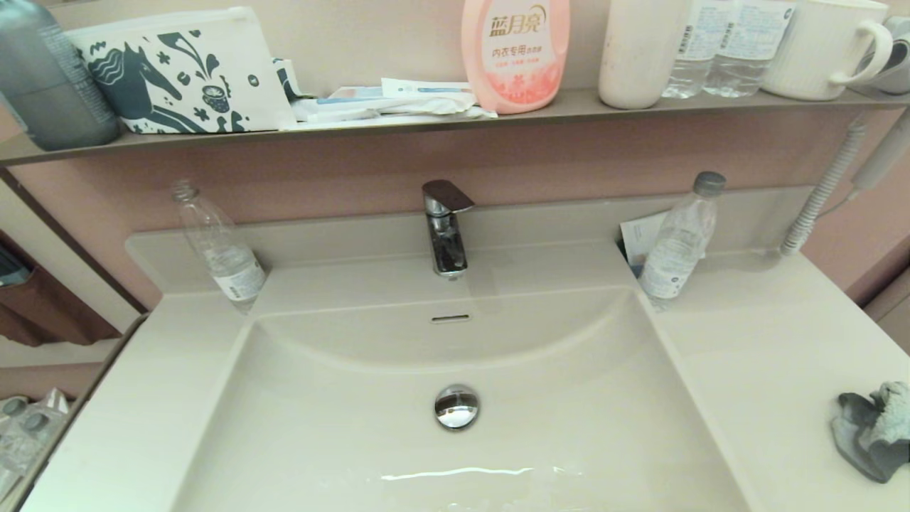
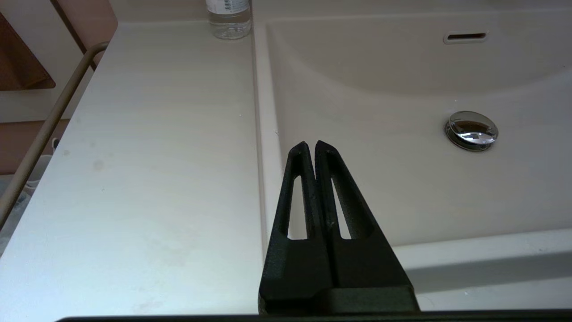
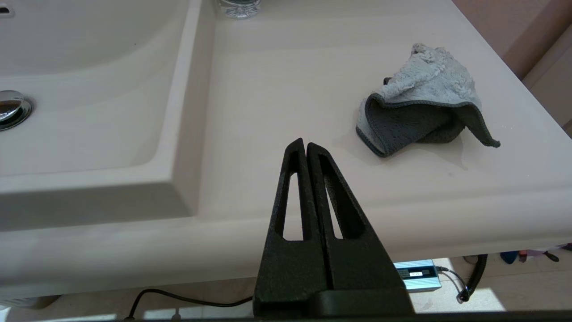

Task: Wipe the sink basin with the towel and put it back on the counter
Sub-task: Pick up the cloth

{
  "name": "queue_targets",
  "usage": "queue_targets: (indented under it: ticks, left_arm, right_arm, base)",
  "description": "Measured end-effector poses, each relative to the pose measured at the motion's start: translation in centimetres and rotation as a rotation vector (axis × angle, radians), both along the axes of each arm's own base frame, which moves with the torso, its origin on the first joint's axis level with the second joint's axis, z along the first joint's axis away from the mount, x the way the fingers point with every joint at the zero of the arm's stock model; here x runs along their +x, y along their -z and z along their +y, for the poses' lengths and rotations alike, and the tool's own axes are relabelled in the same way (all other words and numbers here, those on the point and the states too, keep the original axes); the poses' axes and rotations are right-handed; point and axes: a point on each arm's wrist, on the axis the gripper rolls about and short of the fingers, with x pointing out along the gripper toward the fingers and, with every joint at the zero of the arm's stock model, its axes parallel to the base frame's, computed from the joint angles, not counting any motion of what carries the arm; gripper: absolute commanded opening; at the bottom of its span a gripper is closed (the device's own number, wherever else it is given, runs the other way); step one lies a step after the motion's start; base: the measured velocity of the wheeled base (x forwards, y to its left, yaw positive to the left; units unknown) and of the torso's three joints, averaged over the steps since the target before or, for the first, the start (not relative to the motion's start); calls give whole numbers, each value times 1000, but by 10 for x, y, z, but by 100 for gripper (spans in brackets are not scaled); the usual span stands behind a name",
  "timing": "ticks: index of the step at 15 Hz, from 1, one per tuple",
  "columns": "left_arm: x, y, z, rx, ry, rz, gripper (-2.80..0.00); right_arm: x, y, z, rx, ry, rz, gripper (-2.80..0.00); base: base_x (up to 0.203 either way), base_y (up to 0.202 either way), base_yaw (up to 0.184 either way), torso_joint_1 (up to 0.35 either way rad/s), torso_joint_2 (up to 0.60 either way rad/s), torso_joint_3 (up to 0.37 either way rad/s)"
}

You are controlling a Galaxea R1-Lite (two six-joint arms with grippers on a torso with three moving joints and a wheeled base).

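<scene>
The cream-white sink basin (image 1: 341,419) fills the middle, with its chrome drain plug (image 1: 456,406) and slot overflow (image 1: 451,318). The towel (image 1: 871,428), dark grey with a pale fluffy side, lies crumpled on the counter (image 1: 768,355) at the right edge; the right wrist view shows the towel (image 3: 422,109) too. My right gripper (image 3: 305,144) is shut and empty, hovering near the counter's front edge, short of the towel. My left gripper (image 2: 311,144) is shut and empty, above the basin's left rim. Neither gripper shows in the head view.
A chrome faucet (image 1: 445,226) stands behind the basin. Clear plastic bottles stand at the back left (image 1: 220,249) and back right (image 1: 679,242). The brown shelf (image 1: 426,121) above holds a horse pouch (image 1: 178,71), a pink bottle (image 1: 515,53) and cups. A corrugated hose (image 1: 817,195) hangs at right.
</scene>
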Motion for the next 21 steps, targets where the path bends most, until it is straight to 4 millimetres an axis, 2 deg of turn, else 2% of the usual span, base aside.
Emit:
queue_targets:
  ticks: [21]
  left_arm:
    - [0, 0, 0, 0, 0, -1, -280]
  right_arm:
    - [0, 0, 0, 1, 0, 0, -280]
  base:
    - [0, 0, 0, 0, 0, 0]
